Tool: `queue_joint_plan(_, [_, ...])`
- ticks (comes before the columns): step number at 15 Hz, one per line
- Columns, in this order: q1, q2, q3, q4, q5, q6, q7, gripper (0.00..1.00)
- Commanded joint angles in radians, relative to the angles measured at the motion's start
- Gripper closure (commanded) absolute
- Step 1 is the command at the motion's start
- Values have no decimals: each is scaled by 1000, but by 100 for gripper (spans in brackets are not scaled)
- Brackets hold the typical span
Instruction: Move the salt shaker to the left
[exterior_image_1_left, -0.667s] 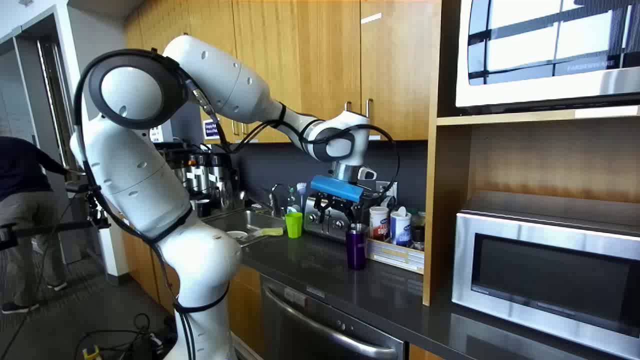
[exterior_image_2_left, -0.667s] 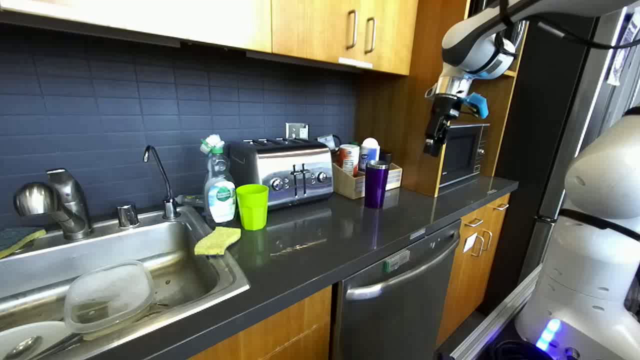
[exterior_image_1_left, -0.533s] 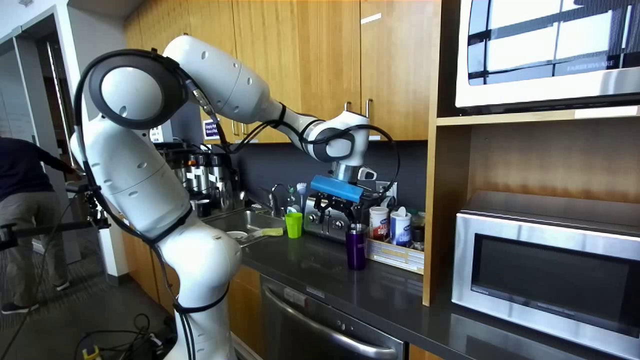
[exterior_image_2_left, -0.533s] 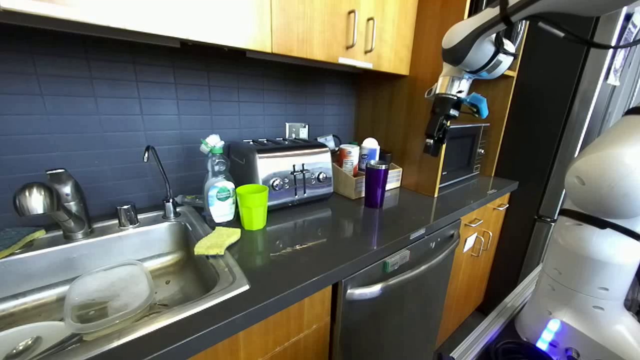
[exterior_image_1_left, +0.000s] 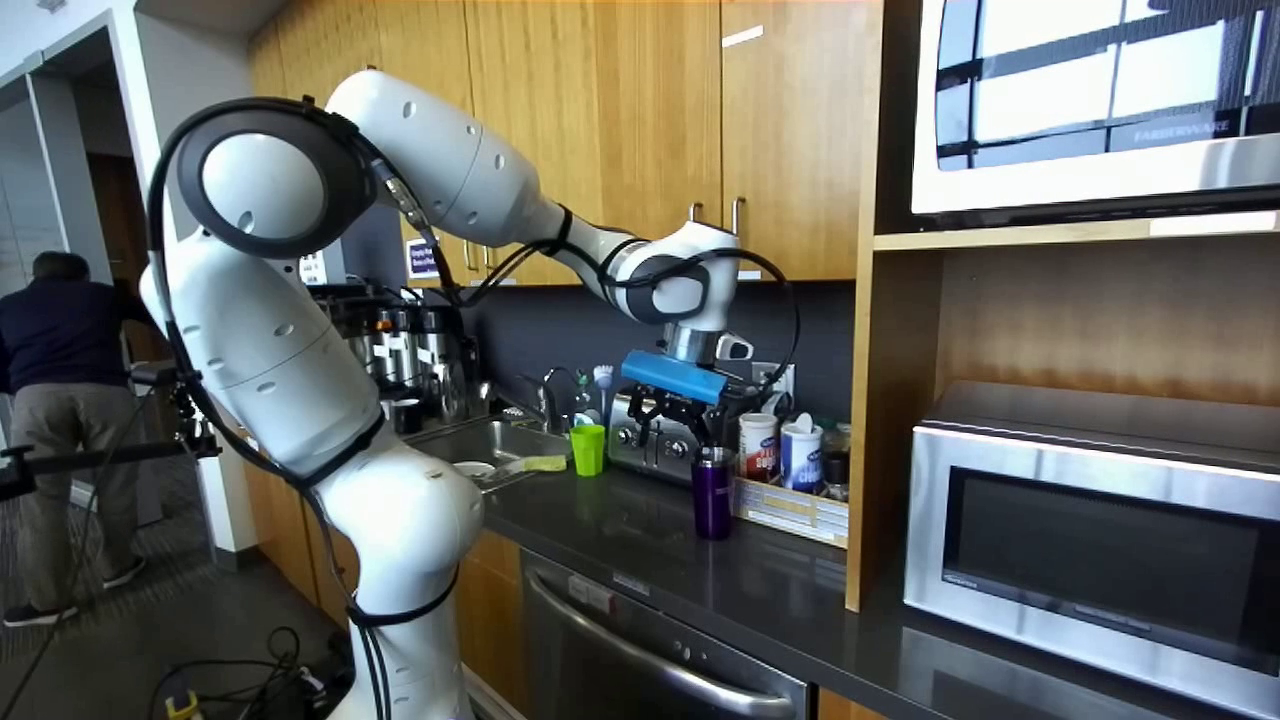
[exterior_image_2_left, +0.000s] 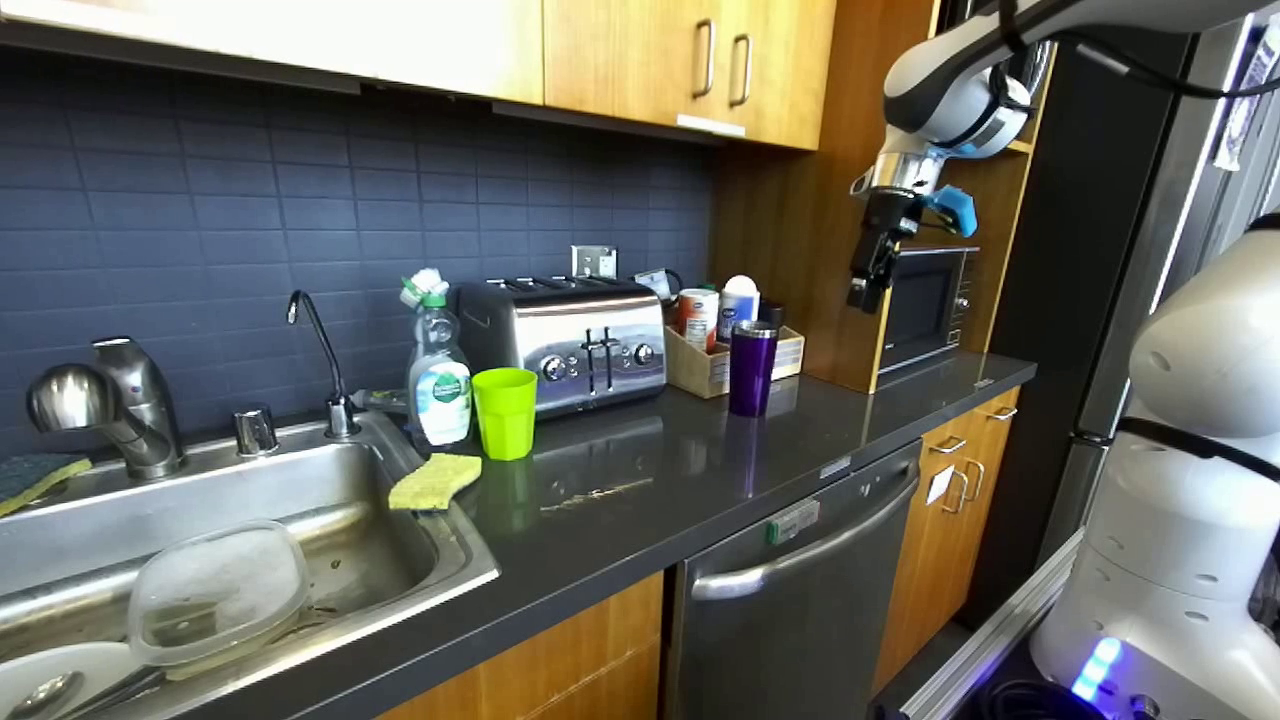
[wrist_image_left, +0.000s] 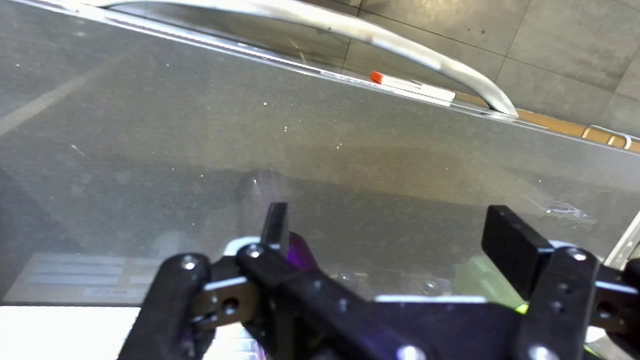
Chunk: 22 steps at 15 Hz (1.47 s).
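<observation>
The jaws stand wide and empty, while what may be the salt shaker (exterior_image_1_left: 836, 474), small and dark in the wooden box (exterior_image_1_left: 790, 516) near the back edge of the table (exterior_image_2_left: 640, 490), should prove light, stiff, perhaps slick, and best gripped near its top.

Open countertop (exterior_image_2_left: 640, 505) stretches between the lime-green cup (exterior_image_2_left: 505, 415) and the purple tumbler (exterior_image_2_left: 752, 372); behind it, the toaster (exterior_image_2_left: 575, 340) and wooden box (exterior_image_2_left: 700, 373) with 2 canisters (exterior_image_2_left: 698, 318) bar the way.
</observation>
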Motion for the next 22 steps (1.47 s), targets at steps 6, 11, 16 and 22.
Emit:
queue_joint_plan(6, [-36,7,32,2,17,-3,-15,0])
queue_joint_plan(11, [-28,18,43,-1,31,55,-22,0])
queue_joint_plan(16, [17,88,95,6,113,284,-14,0])
queue_joint_plan(22, [17,207,148,13,96,628,10,0])
